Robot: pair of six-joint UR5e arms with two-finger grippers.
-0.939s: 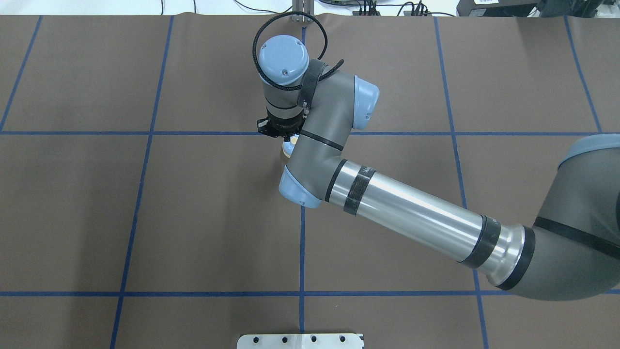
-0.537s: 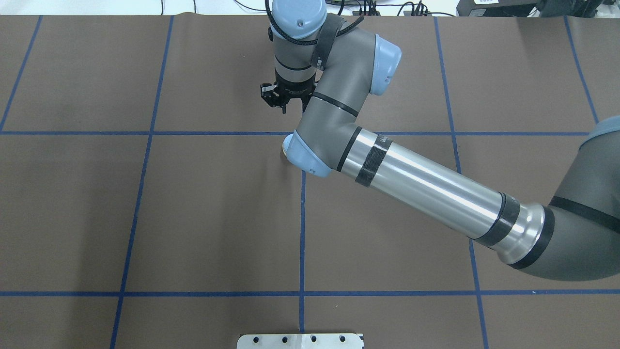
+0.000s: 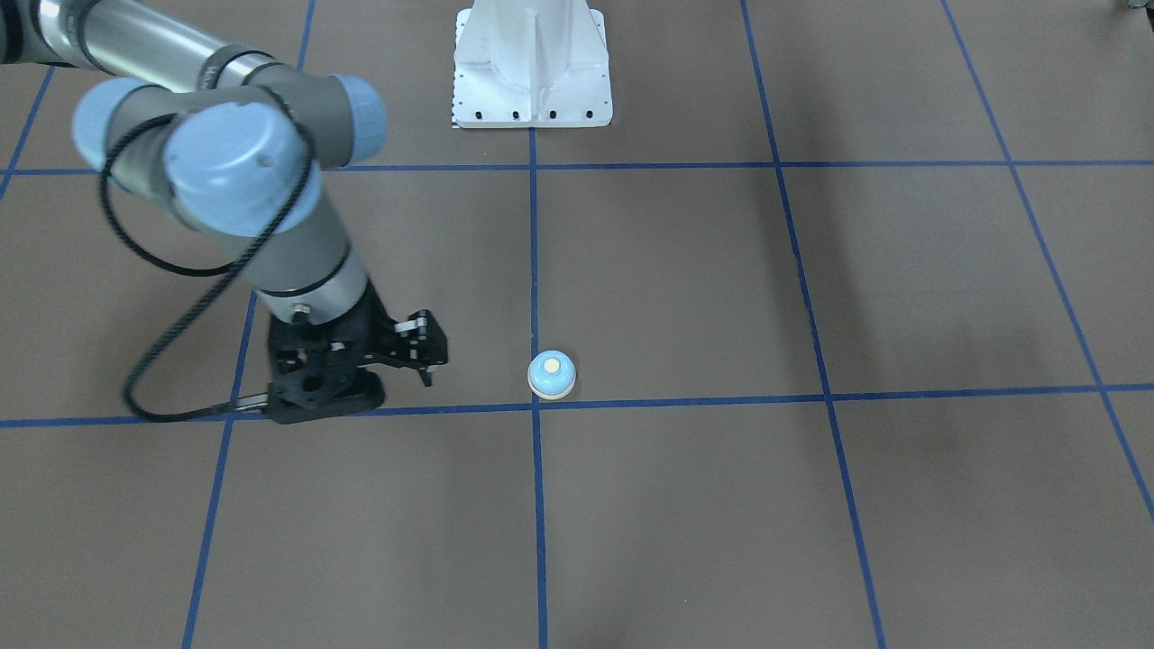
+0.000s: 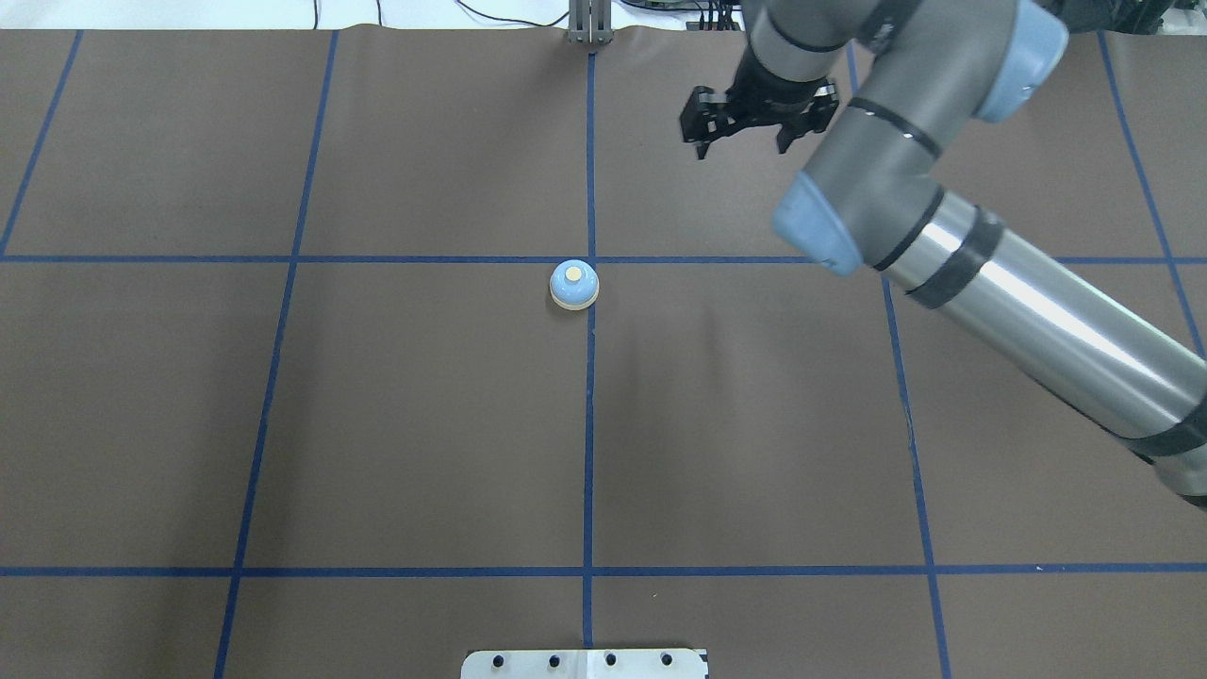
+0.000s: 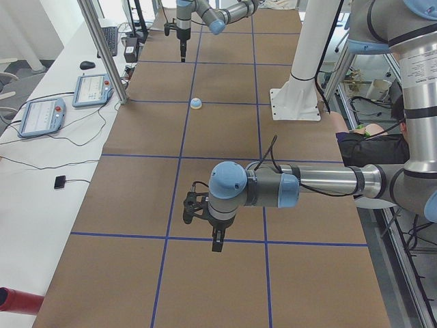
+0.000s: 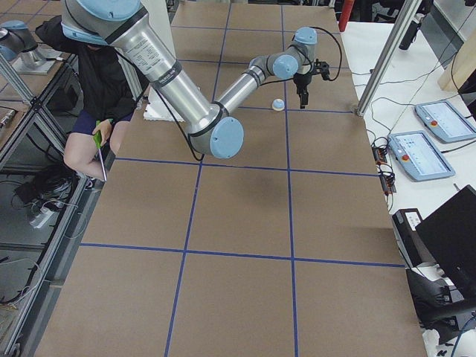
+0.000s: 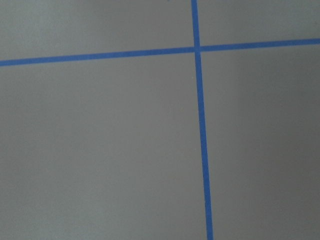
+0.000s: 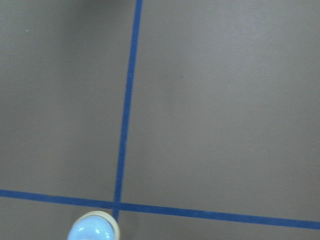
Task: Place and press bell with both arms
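Brown table [image 4: 377, 424] with a grid of blue tape; all places are given from the tape crossing [image 4: 590, 259] near its middle. The right arm [image 4: 1037, 311] reaches in from the robot's right and ends beyond the crossing, on its far side from the robot. The left arm [image 5: 321, 181] stretches over the table well apart from the crossing, on the robot's left. The white pedestal base [image 3: 532, 63] stands on the robot's side of the crossing, on the same tape line. The right gripper [image 4: 740, 141] hangs above the table beyond and right of the crossing, fingers spread, holding nothing. The left gripper [image 5: 216, 244] points down; whether it is spread or pressed together cannot be told. The bell [image 4: 574, 285] sits upright just beside the crossing, on its robot-side left corner, its base touching the tape.
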